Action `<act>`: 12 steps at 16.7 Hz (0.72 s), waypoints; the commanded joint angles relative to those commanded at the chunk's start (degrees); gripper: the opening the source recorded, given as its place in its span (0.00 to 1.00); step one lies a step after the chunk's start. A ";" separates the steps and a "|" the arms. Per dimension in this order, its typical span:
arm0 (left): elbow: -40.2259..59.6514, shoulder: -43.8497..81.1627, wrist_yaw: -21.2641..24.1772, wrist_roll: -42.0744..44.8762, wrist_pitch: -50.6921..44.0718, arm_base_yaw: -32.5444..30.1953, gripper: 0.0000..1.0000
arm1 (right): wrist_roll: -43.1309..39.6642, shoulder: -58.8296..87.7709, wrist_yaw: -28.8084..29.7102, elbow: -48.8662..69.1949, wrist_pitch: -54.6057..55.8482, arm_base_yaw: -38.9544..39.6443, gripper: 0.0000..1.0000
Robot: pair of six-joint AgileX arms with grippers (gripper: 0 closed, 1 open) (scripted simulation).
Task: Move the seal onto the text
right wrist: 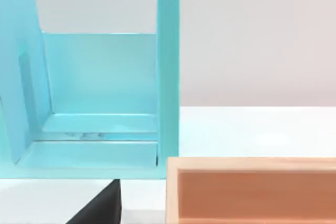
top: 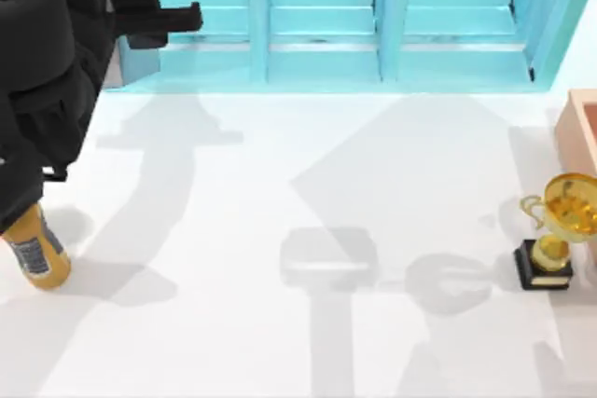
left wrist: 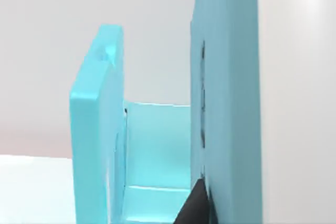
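- Orange bottle [top: 37, 249] nearest, at the left edge of the white counter [top: 280, 165], leaning, its top tucked under the black bulk of the left arm. Confirm?
- Confirmed. Label faces up. Across on the right, about level with it: gold trophy [top: 558, 221] on a black base, upright, well apart from the bottle.
- Next back?
- Pale wooden box [top: 580, 128] at the right edge, just behind the trophy. In the right wrist view the same box [right wrist: 252, 190] lies in front of the end wall of the teal shelf unit [right wrist: 168, 77].
- Grippers?
- Left gripper [top: 173, 18] at the far left, pointing along the shelf front, close by the shelf's left end. How its jaws stand: cannot tell. Right gripper [right wrist: 100, 208]: a black wedge above the counter, near the box corner. Jaws: cannot tell.
- Farthest?
- Teal shelf unit [top: 322, 20] along the back of the counter, open bays facing up; left wrist view looks into one bay [left wrist: 157, 145].
- Seal and text position?
- Cannot tell from these views.
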 joint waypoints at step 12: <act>11.27 24.03 -23.51 -57.45 -8.48 -17.87 0.00 | 0.00 0.00 0.00 0.00 0.00 0.00 1.00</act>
